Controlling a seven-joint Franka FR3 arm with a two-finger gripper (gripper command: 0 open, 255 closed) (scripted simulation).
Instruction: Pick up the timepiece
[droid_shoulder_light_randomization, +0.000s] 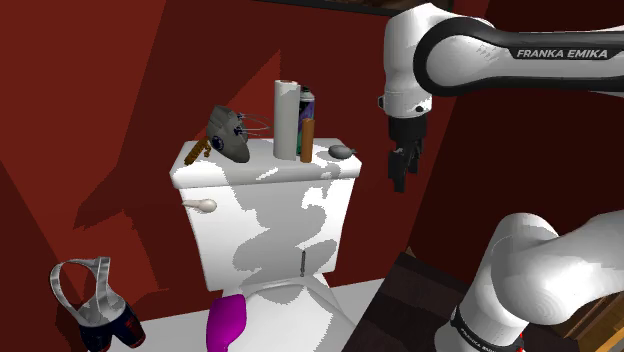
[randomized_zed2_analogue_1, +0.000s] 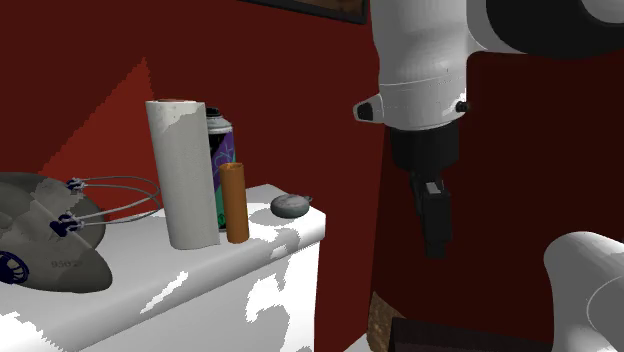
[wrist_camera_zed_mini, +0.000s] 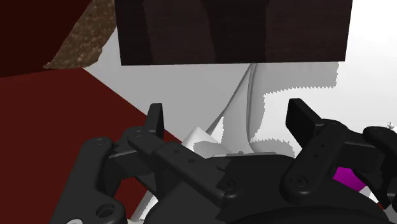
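The timepiece (droid_shoulder_light_randomization: 342, 151) is a small grey round watch with a short stem. It lies flat on the toilet tank lid (droid_shoulder_light_randomization: 265, 172), at the corner nearest the arm, and it shows again at the lid's edge (randomized_zed2_analogue_1: 290, 205). My black gripper (droid_shoulder_light_randomization: 400, 172) hangs in the air beside that end of the tank, pointing down, at about lid height and clear of the watch. From the second exterior view the gripper (randomized_zed2_analogue_1: 435, 218) is off to the right of the tank. In the wrist view the gripper (wrist_camera_zed_mini: 229, 121) is open, its fingers standing apart with nothing between them.
On the lid stand a white paper roll (droid_shoulder_light_randomization: 287, 119), a spray can (droid_shoulder_light_randomization: 307, 103) and a brown cylinder (droid_shoulder_light_randomization: 309, 138), with a grey wired mask-like object (droid_shoulder_light_randomization: 228, 132) further along. A purple thing (droid_shoulder_light_randomization: 226, 320) lies by the bowl. Red walls stand behind.
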